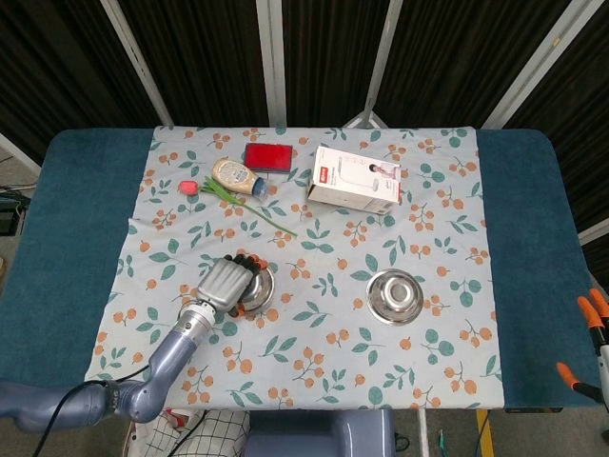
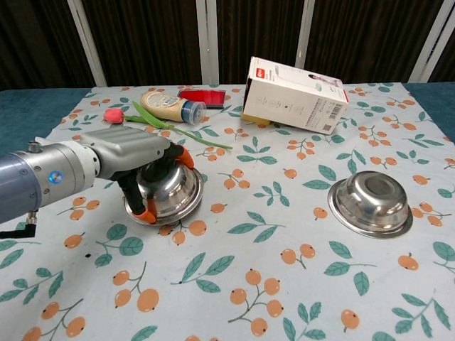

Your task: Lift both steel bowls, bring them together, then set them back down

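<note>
Left hand (image 2: 146, 177) grips left steel bowl (image 2: 169, 190), orange-tipped fingers (image 2: 149, 217) clamped round rim; bowl inverted, tilted, near-left on floral cloth (image 2: 242, 284) over tabletop. Right steel bowl (image 2: 372, 202) inverted, shiny, domed, resting right. Right hand (image 1: 590, 333): only head view shows orange tips at right edge, state unclear. White box (image 2: 295, 94) far, print unreadable.

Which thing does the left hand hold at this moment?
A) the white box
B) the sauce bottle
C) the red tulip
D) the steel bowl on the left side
D: the left hand has its fingers around the rim of the left steel bowl, which is tilted, while the right steel bowl lies untouched on the cloth.
</note>
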Tool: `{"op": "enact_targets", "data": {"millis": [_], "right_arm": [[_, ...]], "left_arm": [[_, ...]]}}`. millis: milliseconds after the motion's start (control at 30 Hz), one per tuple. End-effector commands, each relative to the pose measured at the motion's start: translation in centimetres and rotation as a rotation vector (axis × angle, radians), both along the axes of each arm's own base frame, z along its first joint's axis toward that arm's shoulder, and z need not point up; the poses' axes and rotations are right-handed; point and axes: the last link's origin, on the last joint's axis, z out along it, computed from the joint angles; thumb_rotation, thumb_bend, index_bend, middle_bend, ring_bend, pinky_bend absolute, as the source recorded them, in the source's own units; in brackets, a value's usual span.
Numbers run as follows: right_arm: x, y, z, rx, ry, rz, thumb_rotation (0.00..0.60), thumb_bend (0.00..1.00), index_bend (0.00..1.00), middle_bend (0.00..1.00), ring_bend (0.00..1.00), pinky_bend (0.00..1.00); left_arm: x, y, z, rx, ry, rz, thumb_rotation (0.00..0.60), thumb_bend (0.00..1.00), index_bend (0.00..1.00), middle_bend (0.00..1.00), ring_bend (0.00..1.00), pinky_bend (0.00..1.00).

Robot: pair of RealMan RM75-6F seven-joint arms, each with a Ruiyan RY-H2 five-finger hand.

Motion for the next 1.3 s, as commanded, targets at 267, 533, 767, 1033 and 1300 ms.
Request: {"op": "enact_targets", "data": {"millis": [267,533,767,1033,1300], "right_arm": [[2.5,-4.8,-4.5,0.171,0.008,0.084,0.600,0.27,0.00,0.00,0.00,0.09],[6.2,-10.5,-8.2,0.319,-0.007,0.139,0.600,0.27,0.00,0.00,0.00,0.09],[7.8,-14.3,-11.2,0.395,-0.027,0.119,0.600,0.27,0.00,0.00,0.00,0.09],[8.9,-16.3,-14.2,0.485,-0.050,0.095,0.600,0.27,0.00,0.00,0.00,0.09],[9.7,-16.6,-16.1,0.537,-0.029,0.100,0.600,0.27,0.00,0.00,0.00,0.10]], "left_arm": [[-0.9,-0.2,6.2,0.051,-0.147,-0.074,0.600,0.40,0.46,0.69,0.54,0.69],[-0.9,-0.1,9.8,0.100,-0.251,-0.129,0.600,0.41,0.46,0.68,0.54,0.69],[-1.0,0.5,10.4,0.090,-0.260,-0.127,0.600,0.40,0.46,0.68,0.54,0.69],[-1.2,1.4,10.3,0.093,-0.254,-0.106,0.600,0.40,0.45,0.68,0.54,0.69],[-1.5,2.3,10.4,0.109,-0.255,-0.089,0.600,0.40,0.45,0.68,0.54,0.69]]}}
